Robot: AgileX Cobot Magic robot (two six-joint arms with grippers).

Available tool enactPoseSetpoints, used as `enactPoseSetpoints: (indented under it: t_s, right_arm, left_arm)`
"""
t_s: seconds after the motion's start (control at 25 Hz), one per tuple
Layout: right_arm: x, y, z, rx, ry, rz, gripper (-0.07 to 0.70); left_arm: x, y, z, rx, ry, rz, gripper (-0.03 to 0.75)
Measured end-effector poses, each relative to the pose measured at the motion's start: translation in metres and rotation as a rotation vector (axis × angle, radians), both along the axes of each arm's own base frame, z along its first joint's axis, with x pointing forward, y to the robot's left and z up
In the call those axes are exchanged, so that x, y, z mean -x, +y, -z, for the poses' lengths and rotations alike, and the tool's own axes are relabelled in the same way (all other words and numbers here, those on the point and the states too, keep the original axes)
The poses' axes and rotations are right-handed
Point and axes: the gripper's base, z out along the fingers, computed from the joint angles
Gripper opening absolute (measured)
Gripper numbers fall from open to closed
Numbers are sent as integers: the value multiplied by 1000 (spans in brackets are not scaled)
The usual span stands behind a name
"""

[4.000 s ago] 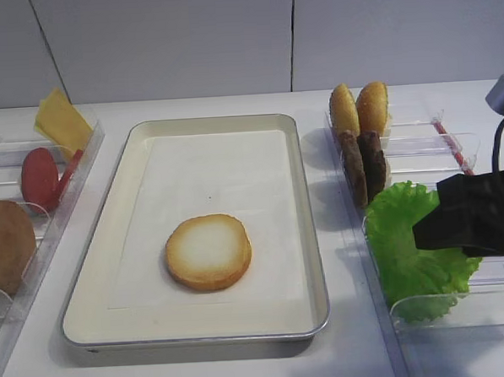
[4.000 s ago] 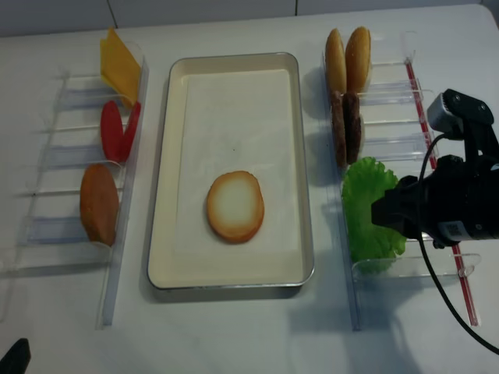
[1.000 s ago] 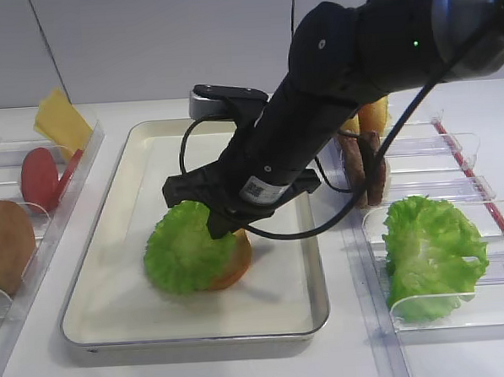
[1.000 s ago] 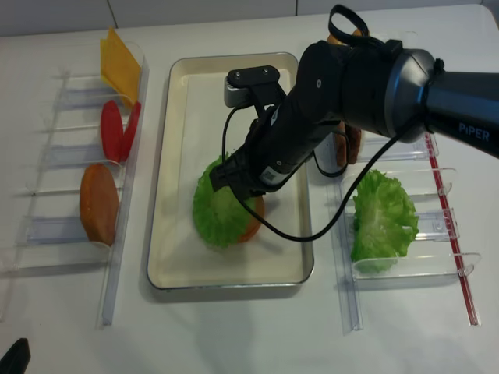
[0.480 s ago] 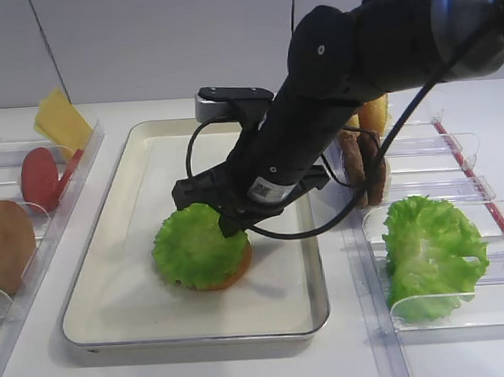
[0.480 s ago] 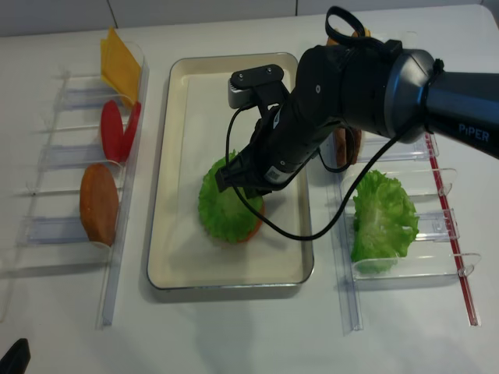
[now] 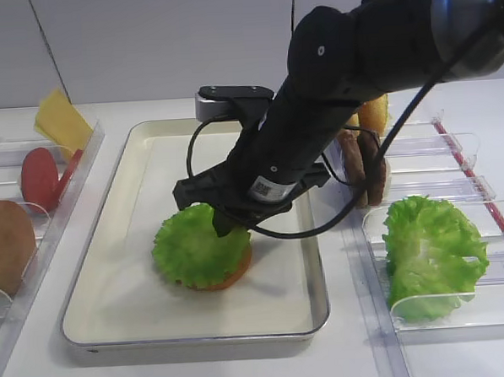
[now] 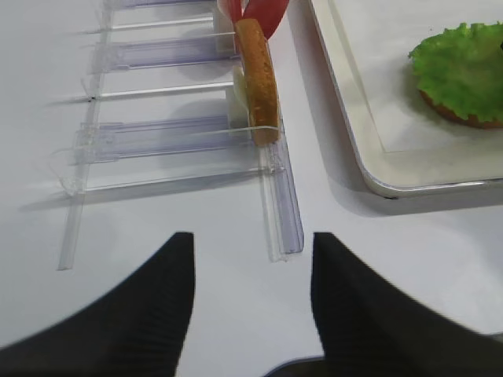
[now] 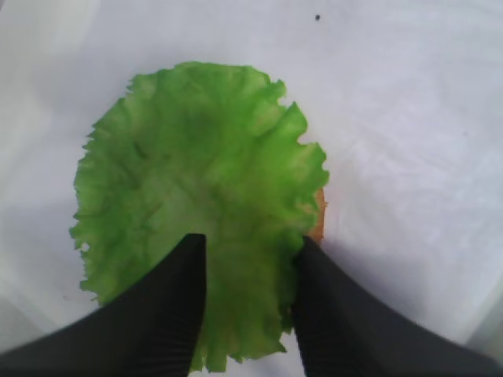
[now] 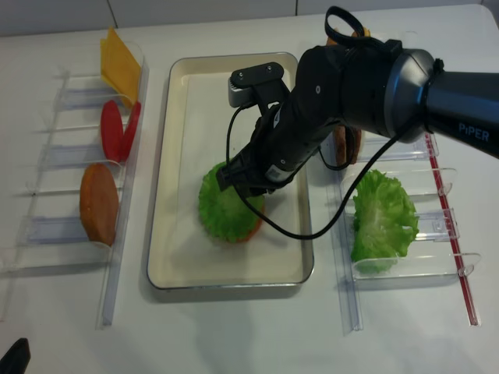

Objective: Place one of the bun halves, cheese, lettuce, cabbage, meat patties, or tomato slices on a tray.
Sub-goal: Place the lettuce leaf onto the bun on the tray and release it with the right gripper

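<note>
One leaf: lettuce, flat on a bun half in the near part of the tray, covering nearly all of it; only a brown edge shows at the right.
Tray liner: white paper, bare around the stack.
Right gripper: just above the lettuce's far part, fingers spread apart over the leaf, nothing pinched between them.
Right arm: black, reaching from the far right across the tray.
Left gripper: well left of the tray over bare table, both fingers parted, nothing held.
Right racks: two bun halves upright at the far end, patties nearer, then a thick mound of green leaves.
Left racks: cheese far, tomato slices next, one more bun half nearest.
</note>
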Motion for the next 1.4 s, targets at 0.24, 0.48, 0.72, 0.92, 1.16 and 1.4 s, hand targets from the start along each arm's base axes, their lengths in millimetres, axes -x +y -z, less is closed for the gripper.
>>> enactPoseSetpoints:
  t_s: [0.24,0.48,0.72,0.92,1.16,1.4]
  right_arm:
    - [-2,-3,-3,62,-17,-40,417]
    - [-5,-4,-25,148,17,-63,426]
    - [-3,-4,-54,192,99,-100,426]
    - [-2,-3,-73,204,136,-102,426]
    - [6,-4,-93,132,141,-91,426]
    - [27,-18,-137,53,59,-76,426]
  left_arm:
    - [0,0,0,0,0,0,319]
    - [0,0,0,0,0,0,319]
    - [0,0,0,0,0,0,319]
    - [0,0,0,0,0,0,319]
    - [0,0,0,0,0,0,319]
    - [0,0,0,0,0,0,319]
